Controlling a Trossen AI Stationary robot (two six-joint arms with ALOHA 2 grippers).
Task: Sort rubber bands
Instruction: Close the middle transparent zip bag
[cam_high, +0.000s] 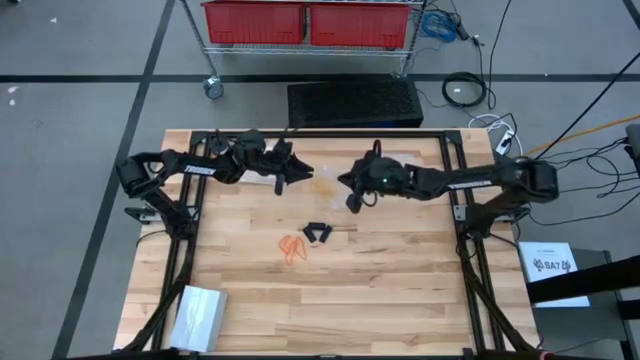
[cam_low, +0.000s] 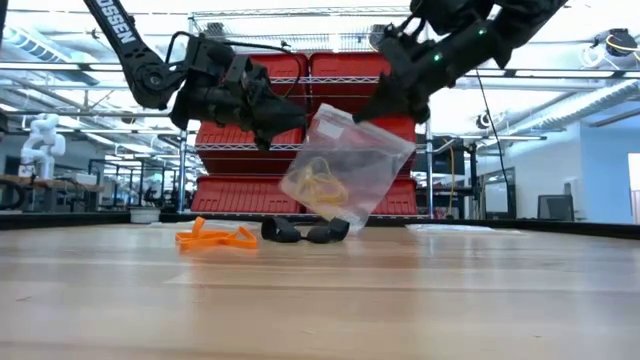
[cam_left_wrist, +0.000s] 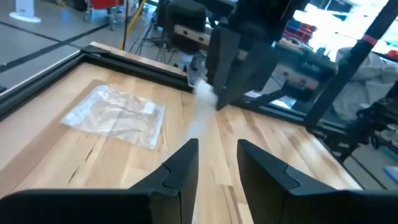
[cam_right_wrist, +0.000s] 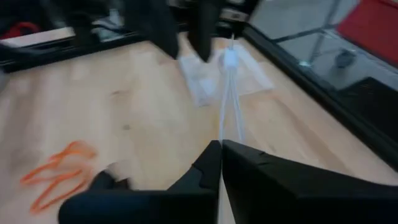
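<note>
Clear plastic forms a small zip bag (cam_low: 345, 165) hanging above the wooden table (cam_high: 400, 290), held by the right gripper alone near the far middle of the tabletop. The right gripper (cam_low: 385, 108) has its fingers pinched tight on the bag's upper edge; in the right wrist view the two fingers (cam_right_wrist: 211, 168) meet with the thin plastic running out from between them. The left gripper (cam_low: 285, 122) is just short of the bag's opposite upper corner, its fingers partly open and empty. Pale yellowish rubber bands (cam_low: 322, 185) sit inside the bag, low in it, off the table.

Below the bag, orange rubber bands (cam_high: 292, 247) lie loose on the wood, and black rubber bands (cam_high: 318, 235) lie just beside them, apart from each other. A second clear bag (cam_high: 200, 315) rests flat toward the far left, under the left arm, well apart from both clusters. Bare wood spreads widely over the near half and right side.
</note>
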